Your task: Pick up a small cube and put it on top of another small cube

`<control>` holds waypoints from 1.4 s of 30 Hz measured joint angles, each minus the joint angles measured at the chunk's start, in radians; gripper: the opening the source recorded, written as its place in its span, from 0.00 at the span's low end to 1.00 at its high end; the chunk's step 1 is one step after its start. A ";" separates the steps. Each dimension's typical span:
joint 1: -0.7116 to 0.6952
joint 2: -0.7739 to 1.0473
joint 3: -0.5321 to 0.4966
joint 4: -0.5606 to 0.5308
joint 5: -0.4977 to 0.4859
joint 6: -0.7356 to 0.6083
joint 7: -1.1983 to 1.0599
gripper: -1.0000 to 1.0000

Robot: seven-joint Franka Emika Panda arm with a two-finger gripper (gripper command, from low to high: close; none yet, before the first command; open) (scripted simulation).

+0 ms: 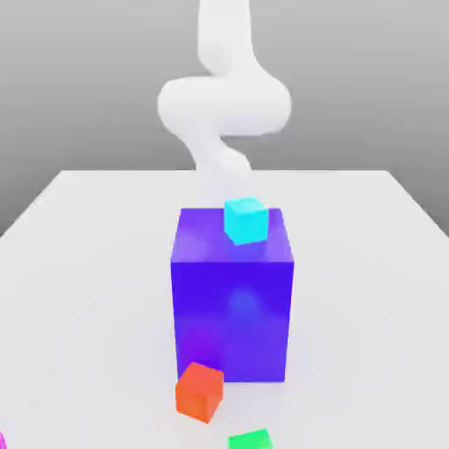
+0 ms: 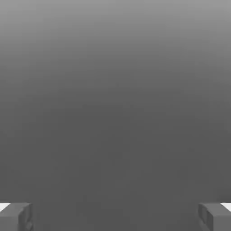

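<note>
White table [image 1: 88,263] under grey backdrop. Cyan cube [image 1: 245,219] sitting on top of big blue block [image 1: 232,298], near its middle. Red cube [image 1: 200,392] lying at block's near base, green cube [image 1: 250,439] by table's near edge. Gripper [image 2: 115,216] fingers [image 2: 16,215] spreading wide, holding nothing.

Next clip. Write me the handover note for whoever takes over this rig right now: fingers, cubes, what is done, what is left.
Gripper: fingers wide apart, nothing between them.
Cyan cube: sits on top of the big blue block, near its middle.
Red cube: on the table at the block's front corner, toward the exterior view's left.
Green cube: on the table, nearer the camera.
Done: no small cube is stacked on another.
Left: pick one small cube and set it on another.
</note>
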 joint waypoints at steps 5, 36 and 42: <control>-0.078 0.187 0.008 0.043 -0.016 0.030 0.130 0.50; -0.365 1.312 -0.105 0.303 0.108 0.262 0.706 0.50; -0.374 1.371 -0.095 0.317 0.114 0.306 0.704 0.00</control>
